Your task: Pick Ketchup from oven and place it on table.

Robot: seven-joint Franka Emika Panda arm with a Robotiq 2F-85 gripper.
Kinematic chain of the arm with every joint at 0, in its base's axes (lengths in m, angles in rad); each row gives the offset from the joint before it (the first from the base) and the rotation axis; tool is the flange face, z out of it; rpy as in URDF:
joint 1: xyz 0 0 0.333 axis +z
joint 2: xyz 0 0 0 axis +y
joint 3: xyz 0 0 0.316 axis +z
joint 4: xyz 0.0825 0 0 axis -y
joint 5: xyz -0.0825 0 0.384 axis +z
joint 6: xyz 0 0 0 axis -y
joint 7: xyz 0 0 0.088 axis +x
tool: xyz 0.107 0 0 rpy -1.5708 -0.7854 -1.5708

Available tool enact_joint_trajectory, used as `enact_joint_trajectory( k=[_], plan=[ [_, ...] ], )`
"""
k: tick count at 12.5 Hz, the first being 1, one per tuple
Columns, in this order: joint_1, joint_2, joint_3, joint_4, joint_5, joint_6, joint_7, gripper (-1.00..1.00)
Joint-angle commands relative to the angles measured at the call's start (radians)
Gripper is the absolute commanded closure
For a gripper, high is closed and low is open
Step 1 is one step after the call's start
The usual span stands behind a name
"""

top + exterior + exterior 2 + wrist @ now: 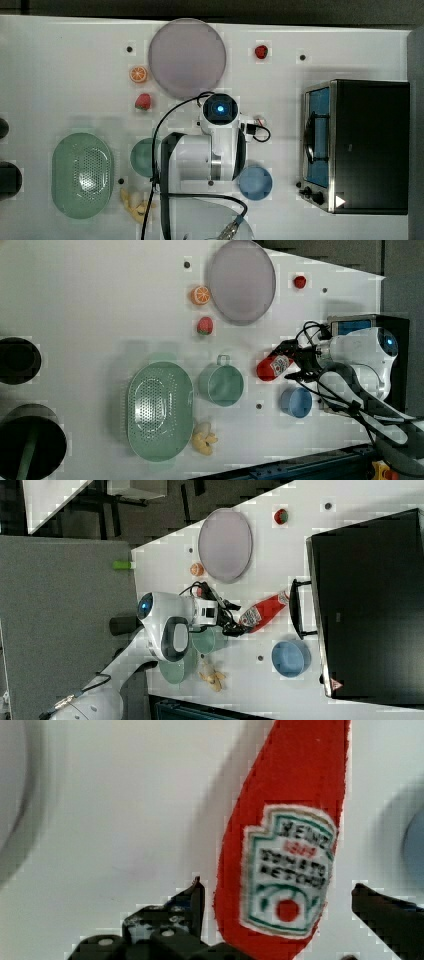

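Note:
The ketchup lies on its side on the white table, between the teal cup and the oven, with its white cap end towards the oven handle. My gripper is open and straddles the bottle's base. In the wrist view a gap shows between each black fingertip and the red bottle. The black oven stands at the top view's right with its glass door shut.
A blue bowl sits just beside the ketchup, near the oven. A teal cup, green colander, banana pieces, purple plate, orange slice and two strawberries lie around.

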Motion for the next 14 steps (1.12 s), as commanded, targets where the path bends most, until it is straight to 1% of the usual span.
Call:
enact_joint_trajectory(
  k=[1,4,6,10,12,14],
  plan=[
    [0.005,-0.134,-0.015,0.062,0.012,-0.026,0.06,-1.0],
    [0.005,-0.265,-0.016,0.176,0.011,-0.169,0.06,-1.0],
    [0.004,-0.32,-0.017,0.293,0.011,-0.292,0.06,-1.0],
    [0.004,-0.375,-0.017,0.494,0.009,-0.706,0.059,-1.0],
    [0.003,-0.382,-0.018,0.584,0.005,-0.827,0.059,-1.0],
    [0.002,-0.392,-0.022,0.635,0.005,-0.873,0.059,-1.0]
  ],
)
